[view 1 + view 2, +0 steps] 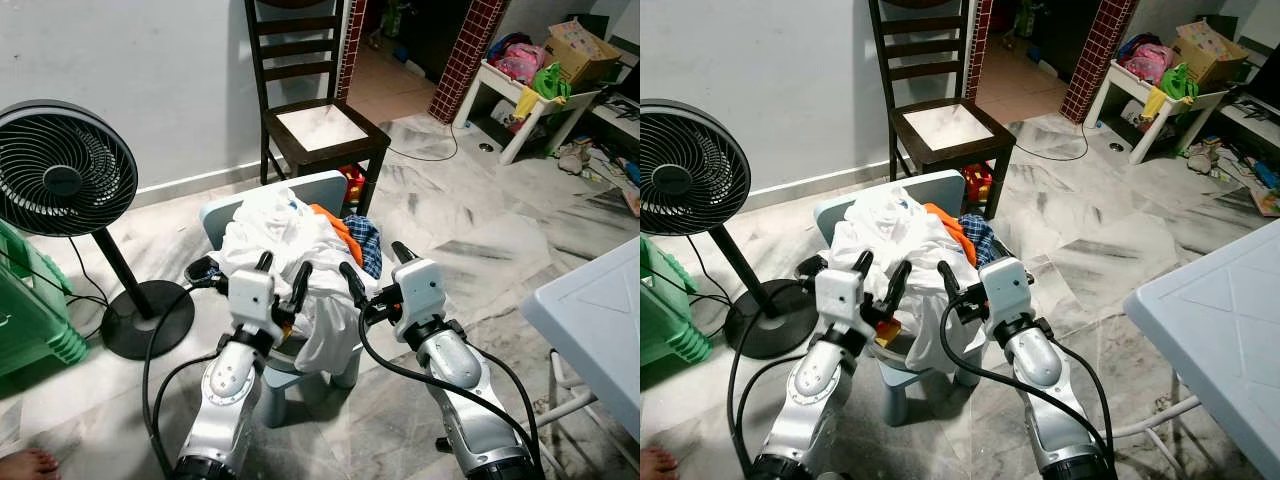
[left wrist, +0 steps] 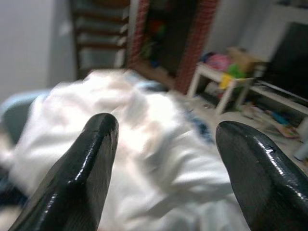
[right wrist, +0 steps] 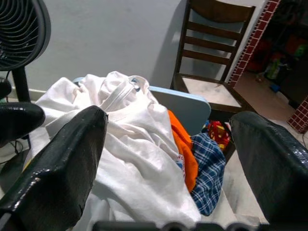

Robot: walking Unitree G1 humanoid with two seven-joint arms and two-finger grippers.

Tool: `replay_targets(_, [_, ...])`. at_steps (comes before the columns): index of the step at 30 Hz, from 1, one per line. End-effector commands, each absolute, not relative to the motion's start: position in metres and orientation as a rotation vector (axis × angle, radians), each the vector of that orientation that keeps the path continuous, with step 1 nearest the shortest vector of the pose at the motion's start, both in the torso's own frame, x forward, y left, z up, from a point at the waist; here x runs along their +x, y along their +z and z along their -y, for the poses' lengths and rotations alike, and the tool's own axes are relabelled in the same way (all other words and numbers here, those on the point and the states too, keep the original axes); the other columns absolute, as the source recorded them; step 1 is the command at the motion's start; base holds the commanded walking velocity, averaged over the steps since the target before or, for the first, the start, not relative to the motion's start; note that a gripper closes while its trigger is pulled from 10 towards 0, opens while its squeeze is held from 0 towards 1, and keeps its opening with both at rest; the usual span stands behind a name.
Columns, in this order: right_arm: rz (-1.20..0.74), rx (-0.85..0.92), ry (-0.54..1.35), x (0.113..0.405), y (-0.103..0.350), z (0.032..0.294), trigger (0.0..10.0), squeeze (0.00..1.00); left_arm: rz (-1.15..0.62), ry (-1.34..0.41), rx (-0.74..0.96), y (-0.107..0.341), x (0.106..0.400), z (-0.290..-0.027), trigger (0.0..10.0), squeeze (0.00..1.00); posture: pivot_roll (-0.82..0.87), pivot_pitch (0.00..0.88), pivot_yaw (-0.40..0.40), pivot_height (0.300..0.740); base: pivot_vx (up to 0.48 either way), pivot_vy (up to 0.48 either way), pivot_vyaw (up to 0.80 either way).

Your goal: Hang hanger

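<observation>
No hanger visible; white shirt (image 1: 285, 240) heaped on small blue chair (image 1: 225, 208) just ahead of both. Left gripper (image 1: 282, 278) and right gripper (image 1: 375, 272) jaws wide, empty; left nearer the pile.

Both eye views look forward and down from the head, over the two arms, at a small blue chair (image 1: 325, 188) piled with clothes (image 1: 285, 240), on to a dark wooden chair (image 1: 315, 120) and a fan (image 1: 62, 170). Each wrist view looks along its own fingers, close to the same clothes (image 3: 130, 144); the right wrist view also takes in the wooden chair (image 3: 211, 53) and the fan (image 3: 21, 29).
</observation>
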State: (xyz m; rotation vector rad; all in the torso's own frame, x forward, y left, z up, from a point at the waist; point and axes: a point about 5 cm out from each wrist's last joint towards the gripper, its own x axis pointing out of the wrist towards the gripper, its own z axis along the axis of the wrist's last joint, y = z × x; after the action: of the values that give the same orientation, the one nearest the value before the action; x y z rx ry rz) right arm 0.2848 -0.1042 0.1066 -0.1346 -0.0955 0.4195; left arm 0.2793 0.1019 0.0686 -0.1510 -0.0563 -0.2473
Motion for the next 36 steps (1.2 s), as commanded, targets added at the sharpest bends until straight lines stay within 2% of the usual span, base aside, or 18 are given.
replay_targets(1, [0.086,-0.136,0.423,0.286,0.106,0.106,10.0,0.0,0.005,-0.224,-0.217,0.063,0.279,-0.094,10.0,1.0,0.0,0.08,-0.147,0.74,0.0,0.0,0.0])
replay_targets(11, [0.088,-0.145,0.423,0.286,0.107,0.11,10.0,0.0,-0.091,-0.228,-0.324,0.053,0.29,-0.08,10.0,1.0,-0.02,0.083,-0.154,0.74,0.0,0.0,0.0])
replay_targets(12, [0.088,-0.146,0.421,0.285,0.107,0.111,10.0,0.0,-0.095,-0.232,-0.333,0.053,0.291,-0.078,10.0,0.49,-0.03,0.083,-0.155,0.74,0.0,0.0,0.0])
replay_targets(13, [0.088,-0.146,0.421,0.285,0.107,0.111,10.0,0.0,-0.097,-0.234,-0.339,0.053,0.293,-0.078,10.0,0.49,-0.03,0.083,-0.155,0.74,0.0,0.0,0.0])
replay_targets(14, [0.087,-0.149,0.417,0.284,0.107,0.112,10.0,0.0,-0.105,-0.233,-0.344,0.053,0.297,-0.077,10.0,0.0,-0.04,0.083,-0.157,0.74,0.0,0.0,0.0])
replay_targets(29, [0.084,-0.167,0.406,0.28,0.109,0.118,10.0,0.0,-0.162,-0.174,-0.439,0.047,0.313,-0.078,10.0,0.0,-0.08,0.088,-0.167,0.74,0.0,0.0,0.0])
replay_targets(30, [0.083,-0.169,0.406,0.279,0.109,0.119,10.0,0.0,-0.164,-0.174,-0.444,0.047,0.314,-0.078,7.8,0.0,-0.09,0.087,-0.167,0.74,0.0,0.0,0.0])
replay_targets(31, [0.083,-0.171,0.405,0.279,0.109,0.119,10.0,0.0,-0.164,-0.175,-0.447,0.048,0.316,-0.078,1.7,0.0,-0.09,0.087,-0.167,0.74,0.0,0.0,0.0])
replay_targets(34, [0.083,-0.173,0.405,0.279,0.109,0.119,10.0,0.0,-0.165,-0.174,-0.447,0.048,0.317,-0.078,1.7,0.0,-0.09,0.087,-0.167,0.74,0.0,0.0,0.0])
replay_targets(35, [0.083,-0.174,0.404,0.279,0.11,0.12,10.0,0.0,-0.163,-0.174,-0.45,0.049,0.318,-0.078,0.0,0.0,-0.09,0.086,-0.166,0.74,0.0,0.0,0.0])
replay_targets(36, [0.083,-0.175,0.403,0.279,0.11,0.12,10.0,0.0,-0.16,-0.175,-0.453,0.05,0.32,-0.077,0.0,0.0,-0.1,0.085,-0.164,0.74,0.0,0.0,0.0])
